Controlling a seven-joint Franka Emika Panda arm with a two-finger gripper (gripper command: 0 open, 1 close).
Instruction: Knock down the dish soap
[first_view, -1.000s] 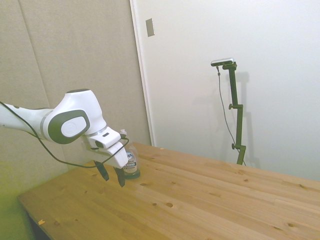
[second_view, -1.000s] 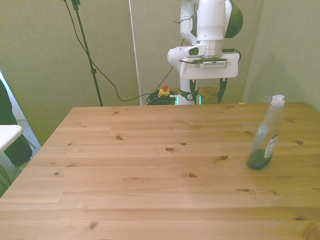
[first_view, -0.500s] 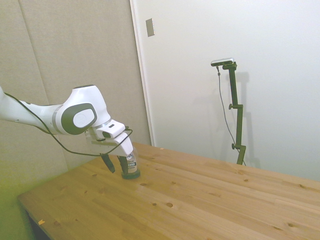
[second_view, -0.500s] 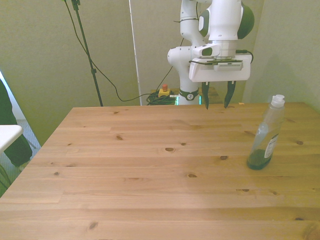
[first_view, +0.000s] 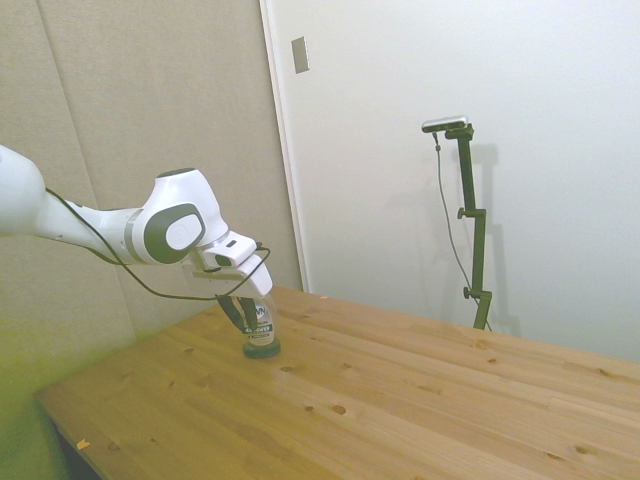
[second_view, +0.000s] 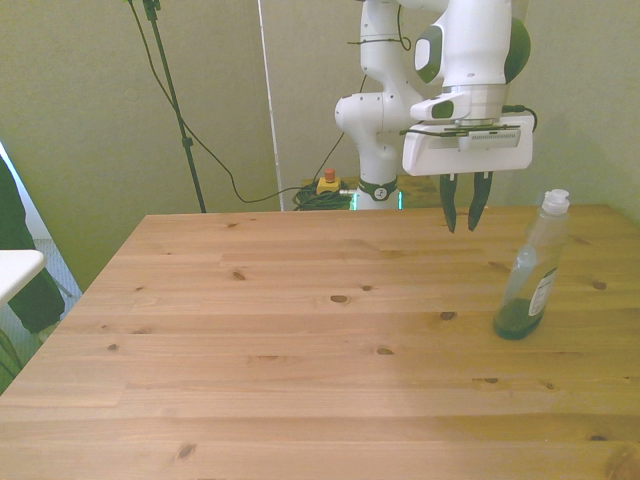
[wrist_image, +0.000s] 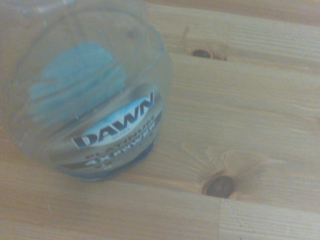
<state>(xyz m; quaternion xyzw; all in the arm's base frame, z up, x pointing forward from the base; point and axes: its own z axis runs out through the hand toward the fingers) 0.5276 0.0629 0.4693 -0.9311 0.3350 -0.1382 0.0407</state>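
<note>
And the arm is closing in. Across the last second the tool (second_view: 463, 222) has slid steadily toward the front view's right, from roughly mid-table to a spot just beside the dish soap (second_view: 532, 275), and it has kept about the same height as it went. In the side view the tool (first_view: 240, 312) now overlaps the bottle, where a second ago it overlapped only the edge of it.

The fingers have also drawn together: wide apart 1 second back, they now hang as 2 dark prongs with only a narrow gap between them, gripping nothing. That reads as a pusher, not a grabber.

The dish soap (first_view: 260, 322) has not budged. It stands upright on the tabletop (second_view: 300, 340) near the front view's right edge, white cap on top, greenish liquid pooled at its base, leaning no more than it did before. From the front view there is a visible gap between the fingertips and the bottle's shoulder, so contact looks not yet made.

The wrist camera fills with the dish soap (wrist_image: 87, 95) seen from above, Dawn label readable, knotty tabletop (wrist_image: 240, 115) beside it. So the arm is very nearly over it.

What this means: the approach looks all but done and the knock itself is what remains. The fingertips sit at about the height of the bottle's upper half, a good place to tip it, since a high push on a bottle weighted only at its base should topple it rather than skid it. Too low a strike might just slide it toward the edge.
</note>
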